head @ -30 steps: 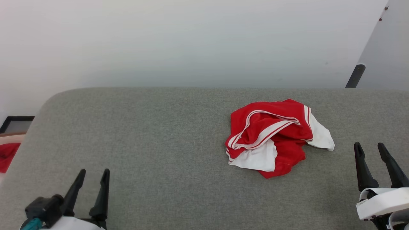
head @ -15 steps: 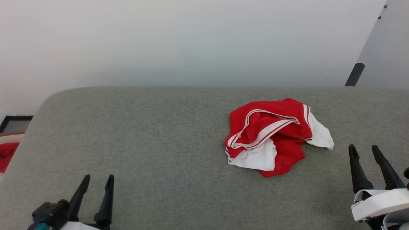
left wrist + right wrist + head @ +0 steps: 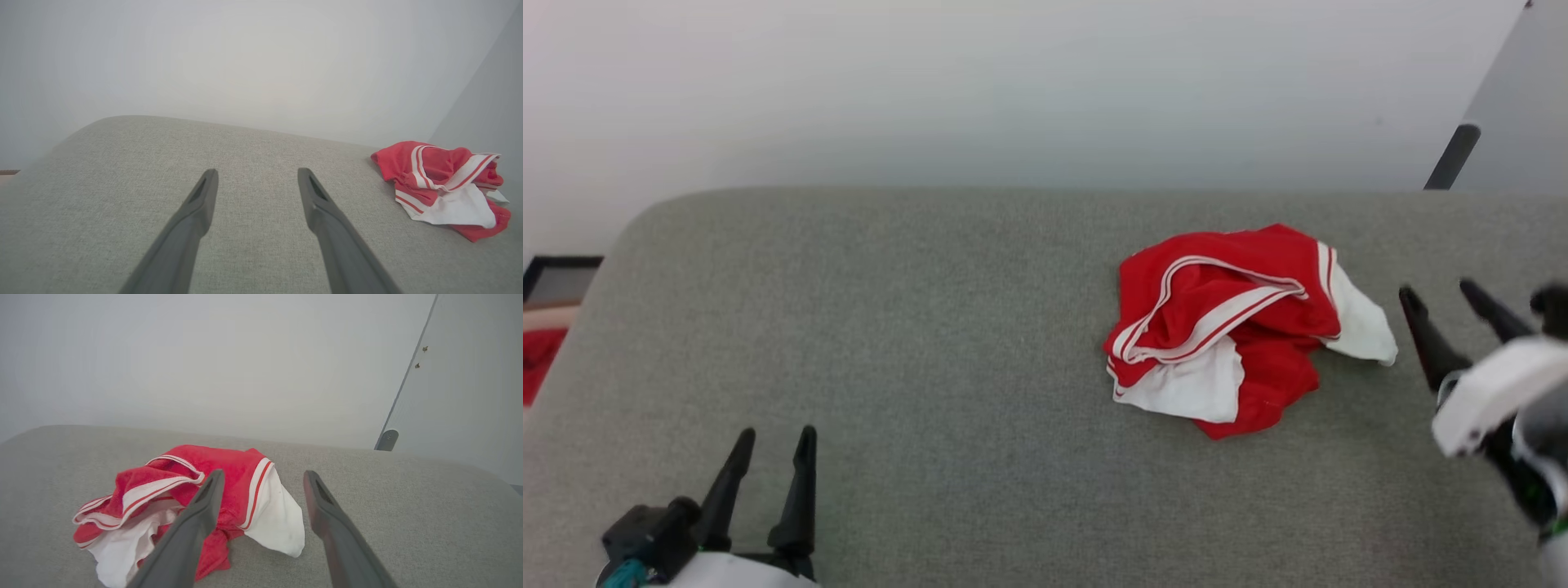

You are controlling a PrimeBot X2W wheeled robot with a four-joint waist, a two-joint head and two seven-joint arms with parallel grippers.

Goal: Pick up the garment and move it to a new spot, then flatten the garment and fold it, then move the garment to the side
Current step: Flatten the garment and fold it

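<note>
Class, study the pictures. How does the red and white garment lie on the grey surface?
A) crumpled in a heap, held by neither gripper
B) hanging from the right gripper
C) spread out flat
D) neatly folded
A: the garment lies bunched on the grey surface, with the open right gripper just beside it and the open left gripper far off.

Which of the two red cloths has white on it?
The garment crumpled on the grey surface: white sleeves, striped trim. The red cloth off its left edge looks plain red.
</note>
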